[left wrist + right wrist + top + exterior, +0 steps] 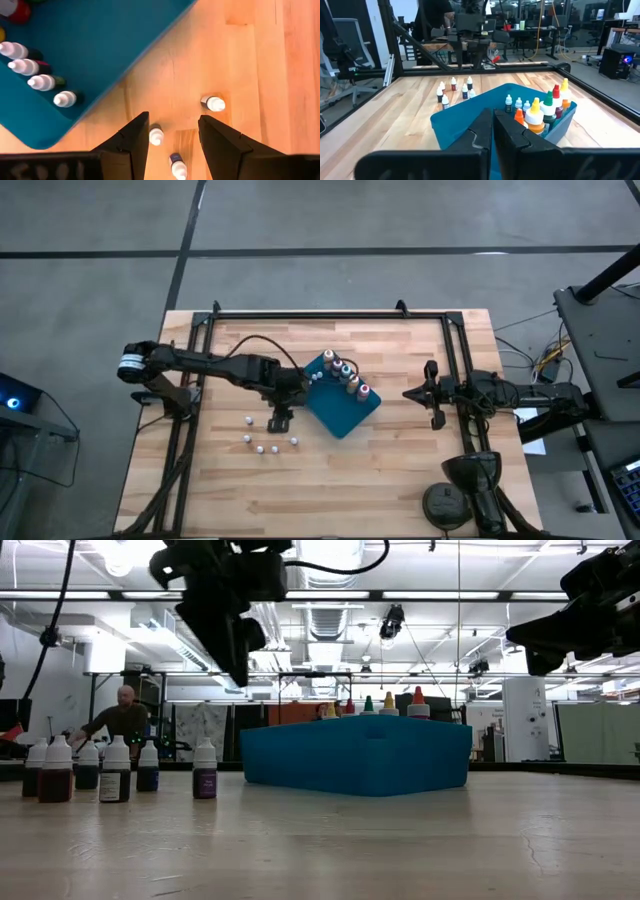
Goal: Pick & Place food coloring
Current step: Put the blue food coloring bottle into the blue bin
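The task is judged partly done. In the blue tray [338,412], five bottles with coloured tops [346,376] are lined along the edge towards one o'clock, and four white-topped bottles [36,72] are seen inside it in the left wrist view. Several small white-topped bottles [268,438] are left on the table [400,480], at about eight o'clock from the tray.

The left gripper [279,420] is held above those loose bottles with its jaws spread and nothing pinched. The right gripper [433,395] is parked at three o'clock of the tray, jaws pressed together on nothing.
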Robot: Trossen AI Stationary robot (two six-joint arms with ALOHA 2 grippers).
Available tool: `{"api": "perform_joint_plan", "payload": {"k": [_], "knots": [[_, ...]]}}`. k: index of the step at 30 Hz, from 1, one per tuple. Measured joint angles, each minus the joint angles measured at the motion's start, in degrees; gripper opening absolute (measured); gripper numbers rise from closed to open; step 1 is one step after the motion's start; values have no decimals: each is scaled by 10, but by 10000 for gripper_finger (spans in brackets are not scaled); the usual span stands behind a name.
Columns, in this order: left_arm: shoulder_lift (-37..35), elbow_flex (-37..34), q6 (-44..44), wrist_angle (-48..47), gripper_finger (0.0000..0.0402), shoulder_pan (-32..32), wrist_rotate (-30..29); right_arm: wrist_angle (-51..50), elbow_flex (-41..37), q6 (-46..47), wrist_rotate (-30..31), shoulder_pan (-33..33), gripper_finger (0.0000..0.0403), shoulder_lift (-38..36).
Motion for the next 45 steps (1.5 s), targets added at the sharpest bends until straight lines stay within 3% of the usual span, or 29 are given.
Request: {"api": "perform_joint_plan", "payload": {"k": [12, 20, 28, 45], "knots": [[-59, -129, -5, 98, 143, -11, -2, 0, 0, 0, 0, 0, 9, 0], [-59, -171, 37, 125, 143, -11, -9, 0, 0, 1, 0, 0, 9, 0], [-58, -178, 88, 122, 143, -11, -47, 0, 0, 1, 0, 0, 9, 0], [3, -144, 97, 121, 143, -11, -48, 0, 0, 0, 0, 0, 9, 0]]}}
